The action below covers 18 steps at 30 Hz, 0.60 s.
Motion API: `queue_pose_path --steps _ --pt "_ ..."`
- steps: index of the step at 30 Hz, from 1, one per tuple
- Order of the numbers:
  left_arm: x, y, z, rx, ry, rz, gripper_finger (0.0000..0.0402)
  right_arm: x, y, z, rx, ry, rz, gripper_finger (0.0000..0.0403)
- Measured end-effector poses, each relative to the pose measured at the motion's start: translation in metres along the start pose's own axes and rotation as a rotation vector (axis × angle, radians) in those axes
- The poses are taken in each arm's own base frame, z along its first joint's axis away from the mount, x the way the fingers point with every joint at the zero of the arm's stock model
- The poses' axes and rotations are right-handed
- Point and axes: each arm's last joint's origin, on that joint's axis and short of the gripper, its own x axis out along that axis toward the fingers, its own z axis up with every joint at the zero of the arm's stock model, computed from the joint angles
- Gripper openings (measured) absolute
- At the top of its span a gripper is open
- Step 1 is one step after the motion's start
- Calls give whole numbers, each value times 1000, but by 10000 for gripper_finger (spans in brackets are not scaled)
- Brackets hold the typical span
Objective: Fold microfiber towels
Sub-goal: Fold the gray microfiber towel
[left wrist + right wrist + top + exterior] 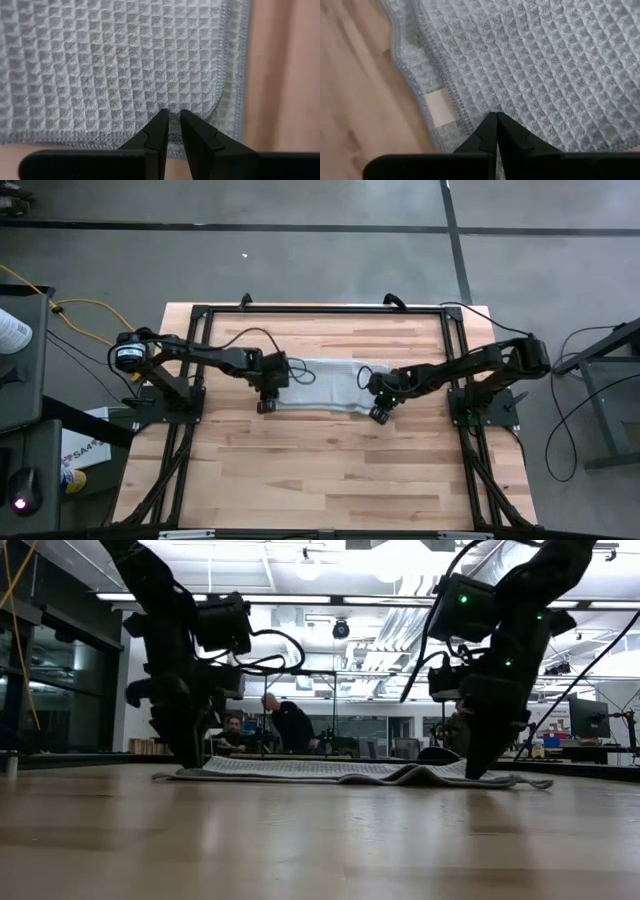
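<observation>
L gripper (170, 116): fingers nearly together, no cloth pinched between the tips yet; sits at the towel's left end, near-edge corner. Grip is aimed at the hem so the upper layer can be lifted w/o dragging the rest.
R gripper (496, 119): fingers closed tight, tips meeting on the weave at the towel's right end, near-edge corner, just beside the small tan label (439, 107). Judged to mirror the L gripper so both corners rise together.
Towel (325, 388): grey-blue waffle cloth, long strip lying flat on the table (330, 480), between the two grippers, toward the table's far half. Wrist views show a 2nd hem offset under the top layer, so prob. already folded once.
Right end of towel: low view shows a small hump in the cloth under the R gripper; rest lies flat.
Arms: both reach inward from the table's sides, wrists angled down onto the towel, approx. symmetric.
Step (judgement): R gripper closed, L not yet, lift not yet begun; next fold likely needs both corners carried evenly.
Risk: a pinch this shallow could slip, or take only one layer.
Beyond the table: people (285, 725) in the room behind the towel.
</observation>
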Motion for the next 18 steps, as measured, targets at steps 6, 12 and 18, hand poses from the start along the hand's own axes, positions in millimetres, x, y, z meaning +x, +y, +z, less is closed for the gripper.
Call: queue_pose_path --steps 6,12,18 --pt "4 -37 0 21 18 -46 54 -1 19 -12 4 17 27 2" --pt "6 -70 -4 24 28 -75 54 -3 38 -27 -10 28 51 2" --pt "5 -94 -4 11 9 -98 54 -4 44 -32 -38 -2 15 2"
